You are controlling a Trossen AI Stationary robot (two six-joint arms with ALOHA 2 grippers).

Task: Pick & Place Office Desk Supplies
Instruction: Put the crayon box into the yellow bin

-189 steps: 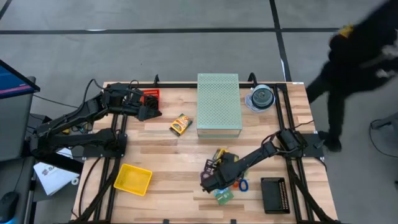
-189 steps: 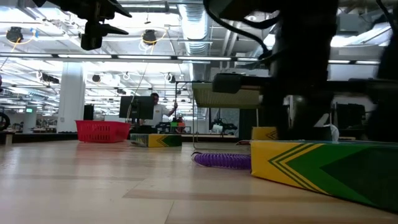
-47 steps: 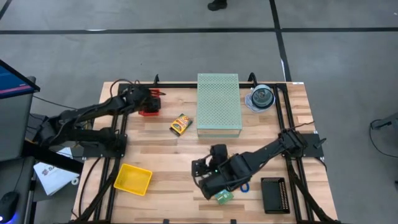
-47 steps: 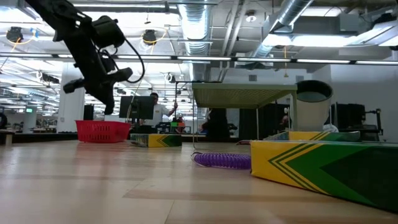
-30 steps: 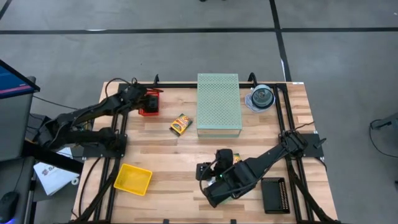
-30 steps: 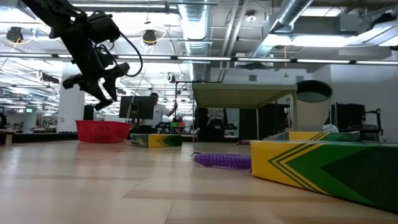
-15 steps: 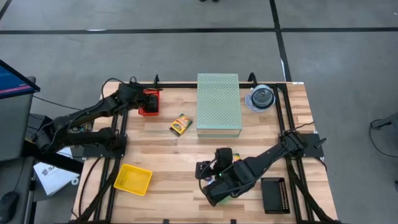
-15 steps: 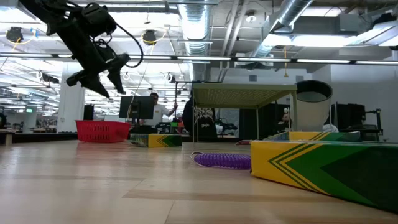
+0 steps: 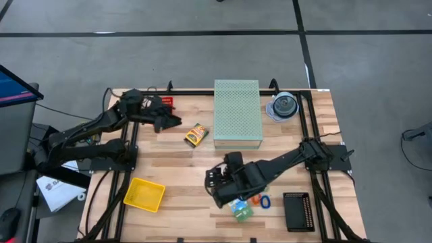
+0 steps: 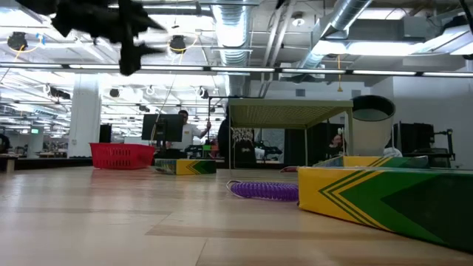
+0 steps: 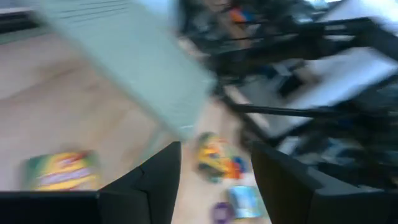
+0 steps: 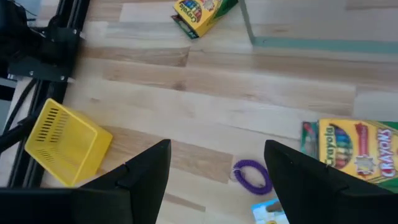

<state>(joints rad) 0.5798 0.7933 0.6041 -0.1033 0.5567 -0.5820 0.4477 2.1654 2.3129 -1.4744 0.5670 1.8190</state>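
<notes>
Left gripper (image 9: 174, 121): upper left of the high view, raised above the tabletop (image 9: 175, 172), just right of the red basket (image 9: 164, 101). Fingers (image 11: 163, 180) spread apart in the left wrist view, nothing between them. That view is blurred.

Right gripper (image 9: 219, 197): lower centre of the high view, hanging over the loose supplies. Fingers (image 12: 148, 168) stand wide apart in the right wrist view, gripping nothing.

Crayon box (image 9: 196, 134): small yellow-orange box, lying tilted on the tabletop just left of the pale green perforated box (image 9: 237, 111), centre of the high view. Shows also in the right wrist view (image 12: 200, 12).

Second crayon box (image 12: 356, 146): lies flat at the right edge of the right wrist view; in the low view (image 10: 384, 196) it is farther back, partly hidden behind the green-blue packet.

Purple elastic loop (image 12: 252, 176): on the tabletop between the right fingers in the right wrist view, near the second crayon box but apart from it. In the low view (image 10: 264, 190) it lies just left of the green-blue packet.

Blue loop (image 9: 264, 200): lower centre-right of the high view, on the tabletop beside the right arm.

Green-blue packet (image 9: 241, 210): lower centre of the high view, just below the right gripper.

Yellow basket (image 9: 144, 194): lower left of the high view, well apart from the supplies.

Black tray (image 9: 296, 211): lower right of the high view.

Disc spindle (image 9: 284, 106): upper right, beside the perforated box.
</notes>
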